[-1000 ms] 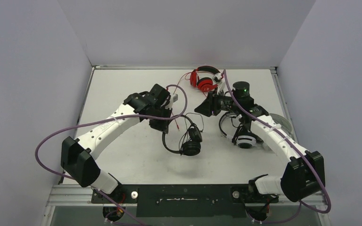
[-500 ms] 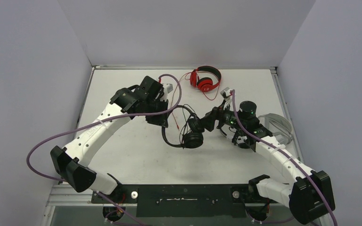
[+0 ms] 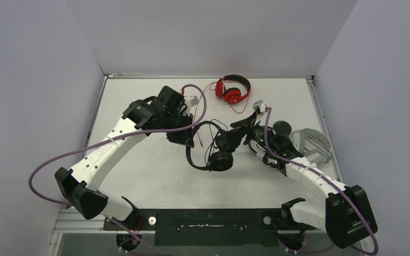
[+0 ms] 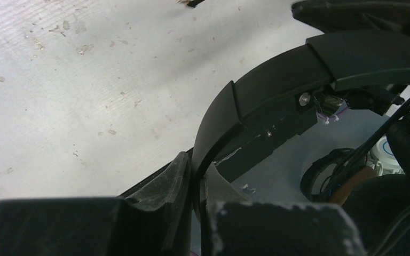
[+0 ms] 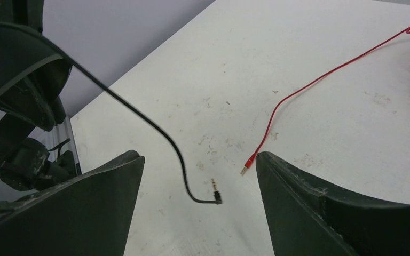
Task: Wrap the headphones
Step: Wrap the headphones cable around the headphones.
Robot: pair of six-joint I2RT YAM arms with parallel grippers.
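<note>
Top external, right claw (image 5: 196, 160) now spread, moved beside black headphones (image 3: 220, 159), left claw (image 4: 196, 176) pinching their headband (image 4: 267, 80)

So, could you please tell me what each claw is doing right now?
Left claw: closed on the headband of the black headphones.
Right claw: open, holding nothing.

Four in all: red headphones (image 3: 233, 90), black headphones (image 3: 220, 160), grey headphones (image 3: 312, 140), white-and-black headphones (image 4: 380, 156).
</note>
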